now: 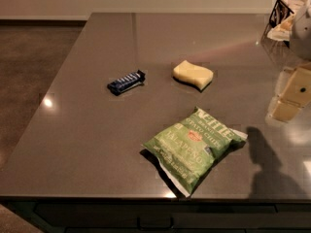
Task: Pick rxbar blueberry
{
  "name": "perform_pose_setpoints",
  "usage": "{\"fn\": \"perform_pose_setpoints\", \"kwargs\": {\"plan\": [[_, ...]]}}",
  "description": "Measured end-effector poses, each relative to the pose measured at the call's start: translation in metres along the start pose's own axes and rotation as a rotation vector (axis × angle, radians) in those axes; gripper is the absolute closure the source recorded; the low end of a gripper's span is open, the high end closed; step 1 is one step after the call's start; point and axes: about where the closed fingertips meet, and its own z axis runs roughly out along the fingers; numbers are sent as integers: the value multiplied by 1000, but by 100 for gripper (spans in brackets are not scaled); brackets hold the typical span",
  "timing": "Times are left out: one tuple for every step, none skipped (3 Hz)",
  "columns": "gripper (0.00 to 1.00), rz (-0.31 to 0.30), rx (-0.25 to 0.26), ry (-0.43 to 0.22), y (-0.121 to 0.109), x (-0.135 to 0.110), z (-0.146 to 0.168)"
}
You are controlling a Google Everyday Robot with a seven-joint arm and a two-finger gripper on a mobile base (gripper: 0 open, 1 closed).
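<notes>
Grey tabletop (87, 144), rxbar blueberry (126, 82) well apart from fingers (285, 110) at right edge, openness unclear

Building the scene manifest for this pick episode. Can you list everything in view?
rxbar blueberry: 1, dark navy, lying flat left of the table's centre
sponge: 1, pale yellow, right of the bar, apart from it
chip bag: 1, green, towards the near edge, nearer than the sponge
wire rack: 1, black, far right corner of the table
table: 1, glossy grey-brown, bears all of the above
gripper: 1, cream, at the right edge above the table, well away from the bar
</notes>
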Motion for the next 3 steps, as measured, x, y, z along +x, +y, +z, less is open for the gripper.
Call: {"fn": "perform_pose_setpoints", "kwargs": {"plan": [[0, 0, 0, 0, 0, 0, 0], [0, -88, -37, -29, -7, -25, 12], [0, -221, -70, -56, -18, -70, 39]]}}
